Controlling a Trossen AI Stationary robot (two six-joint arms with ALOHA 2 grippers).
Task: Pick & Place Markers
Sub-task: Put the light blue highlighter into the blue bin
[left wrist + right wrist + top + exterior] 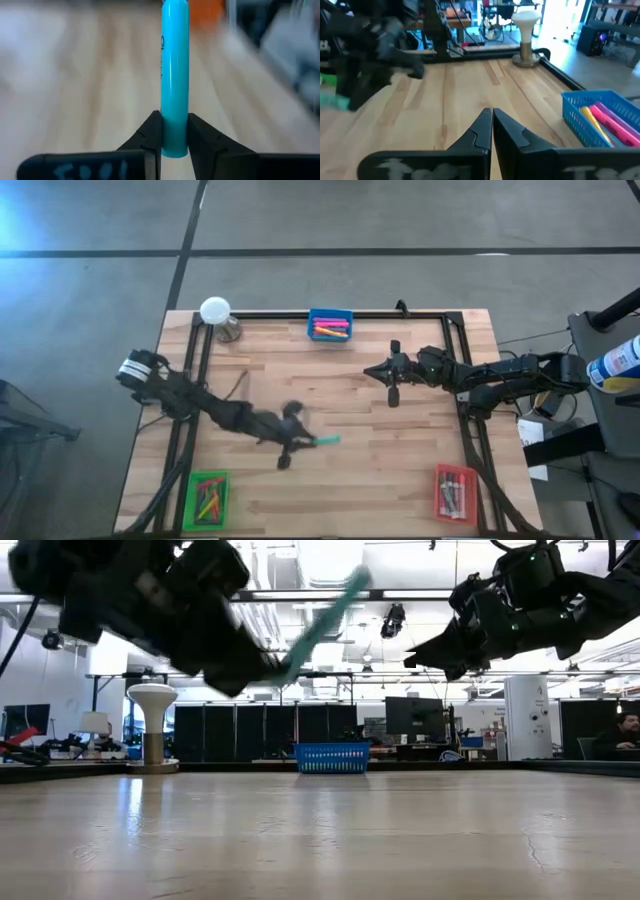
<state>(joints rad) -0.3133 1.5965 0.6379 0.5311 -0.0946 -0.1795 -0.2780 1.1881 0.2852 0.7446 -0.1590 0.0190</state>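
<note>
My left gripper (300, 442) is over the middle of the table, shut on a teal marker (327, 441) that sticks out toward the table's right. In the low view the marker (325, 622) is high above the tabletop. My right gripper (378, 372) hovers right of centre, shut and holding nothing; its fingers (492, 131) meet over bare wood. More markers lie in the blue tray (330, 325), the green tray (207, 500) and the red tray (455, 492). My left gripper pinches the teal marker at one end (174, 135) between its two fingers (151, 134). The marker runs straight out past the fingertips, in line with them. It is lifted clear of the table and slants upward in the low view.
A white mushroom-shaped lamp (217, 314) stands at the far left corner. The blue tray sits at the far edge, the green tray at the near left, the red tray at the near right. A dark frame (470, 430) runs along the table's sides. Bare wood lies between the arms.
</note>
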